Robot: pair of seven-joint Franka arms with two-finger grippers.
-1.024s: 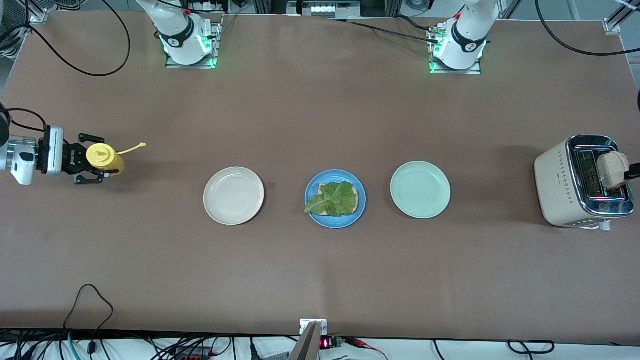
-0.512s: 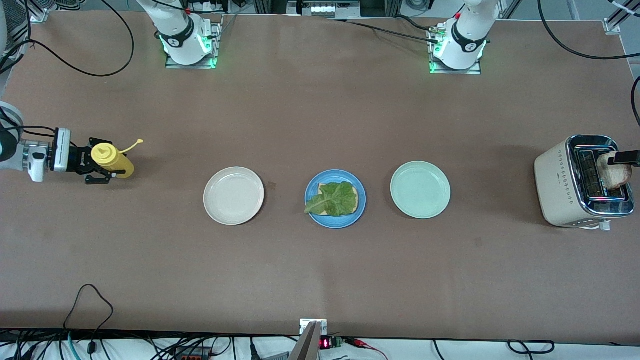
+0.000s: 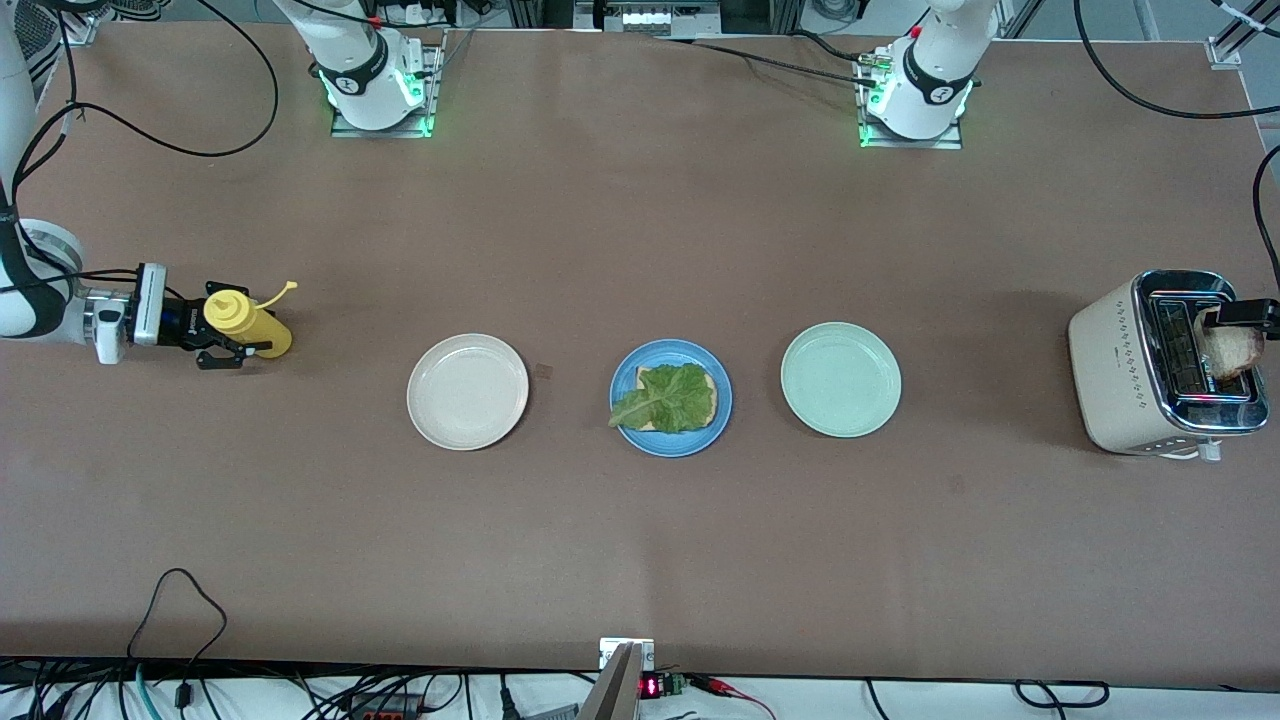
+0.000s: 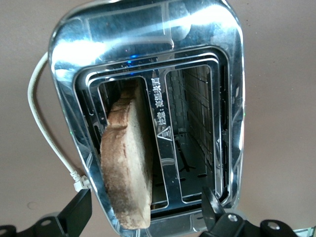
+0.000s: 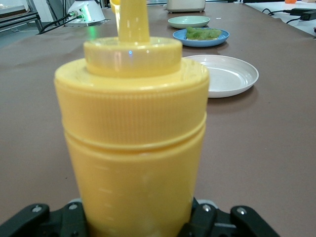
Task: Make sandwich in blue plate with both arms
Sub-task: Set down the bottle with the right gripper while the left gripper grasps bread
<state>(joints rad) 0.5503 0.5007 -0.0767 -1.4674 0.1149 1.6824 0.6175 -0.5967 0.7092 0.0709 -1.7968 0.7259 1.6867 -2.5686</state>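
Wide brown table (image 3: 640,560) filling the view, black cables (image 3: 180,610) trailing along its near edge, green lights glowing at its top, metal framing (image 3: 1225,50) at one corner, even overhead light

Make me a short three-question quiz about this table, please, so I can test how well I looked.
1. True or false: the blue plate holds bread topped with a lettuce leaf.
2. What is the right gripper shut on: (a) a cup, (b) the yellow squeeze bottle, (c) a fork?
3. Where is the second slice of bread?

Key
1. True.
2. (b).
3. Standing in a slot of the toaster, at the left arm's end of the table, with the left gripper open above it, one finger on each side of the slice.
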